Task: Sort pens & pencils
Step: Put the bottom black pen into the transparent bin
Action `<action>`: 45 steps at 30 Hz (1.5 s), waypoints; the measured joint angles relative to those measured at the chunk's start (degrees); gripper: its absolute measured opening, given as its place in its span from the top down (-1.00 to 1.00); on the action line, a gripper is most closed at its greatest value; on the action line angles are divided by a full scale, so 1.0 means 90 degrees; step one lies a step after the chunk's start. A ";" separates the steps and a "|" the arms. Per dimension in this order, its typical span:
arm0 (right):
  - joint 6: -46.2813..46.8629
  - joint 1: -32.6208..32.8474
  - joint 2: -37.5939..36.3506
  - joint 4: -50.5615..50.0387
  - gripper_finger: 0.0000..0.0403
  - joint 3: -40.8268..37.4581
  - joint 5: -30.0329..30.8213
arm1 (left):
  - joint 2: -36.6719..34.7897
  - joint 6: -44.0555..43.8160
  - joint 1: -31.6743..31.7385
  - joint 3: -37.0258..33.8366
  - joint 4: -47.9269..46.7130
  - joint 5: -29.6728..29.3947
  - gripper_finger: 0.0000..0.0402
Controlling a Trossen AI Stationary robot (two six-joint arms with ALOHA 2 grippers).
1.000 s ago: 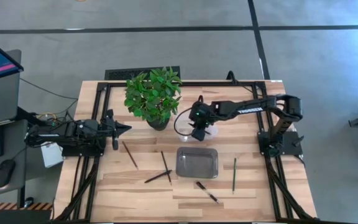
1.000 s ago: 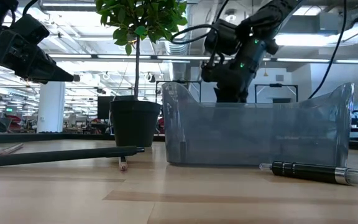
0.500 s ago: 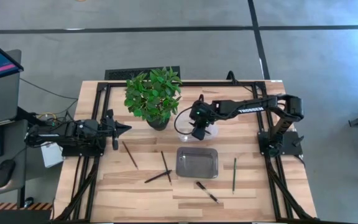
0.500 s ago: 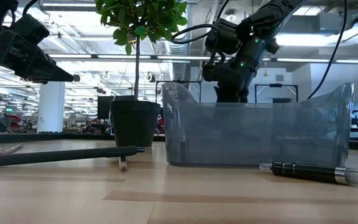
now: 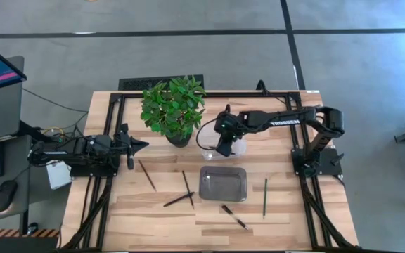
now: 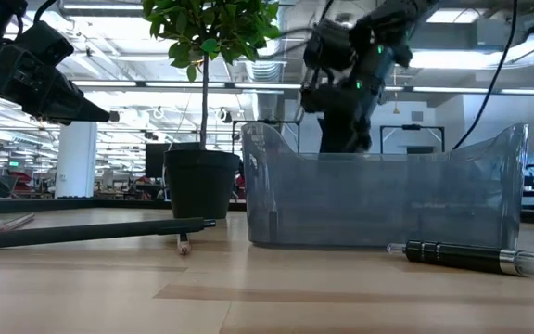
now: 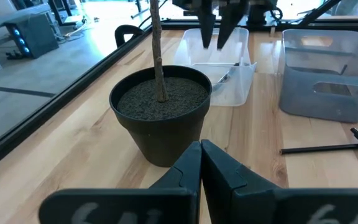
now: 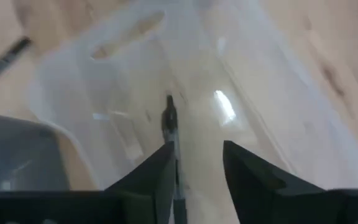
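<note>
Above table, right hand [image 5: 223, 149] has risen over clear tray [image 5: 240, 146].

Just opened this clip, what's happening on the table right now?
The right gripper hangs, fingers open, over a clear plastic bin beside the black potted plant; one dark pen lies inside that bin. The left gripper waits, shut, at the table's left edge. The grey translucent tray in the middle looks empty. Five pens and pencils lie loose on the wooden table: three thin sticks left of the tray, a black pen in front of it and a green pencil to its right.
</note>
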 joint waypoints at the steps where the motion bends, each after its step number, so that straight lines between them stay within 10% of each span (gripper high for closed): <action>1: 0.0064 0.0043 -0.0057 -0.0120 0.20 0.0128 0.0006 | 0.0001 -0.0001 0.0000 0.0000 -0.0001 0.0000 1.00; 9: 0.0946 0.0821 -0.1155 -0.0984 0.15 0.0865 0.0145 | 0.0002 -0.0002 0.0002 0.0002 -0.0028 0.0010 1.00; 21: 0.5319 0.3823 -0.2317 -0.1778 0.17 0.0875 0.1698 | 0.0002 -0.0002 0.0000 0.0002 -0.0035 0.0017 1.00; 29: 0.6413 0.5023 -0.1389 -0.2009 0.16 0.1288 0.2654 | 0.0002 -0.0002 0.0000 0.0000 -0.0037 0.0024 1.00; 45: 0.8087 0.5684 0.1335 -0.3537 0.17 0.3646 0.1191 | 0.0002 -0.0074 0.0000 -0.0002 -0.0042 0.0061 1.00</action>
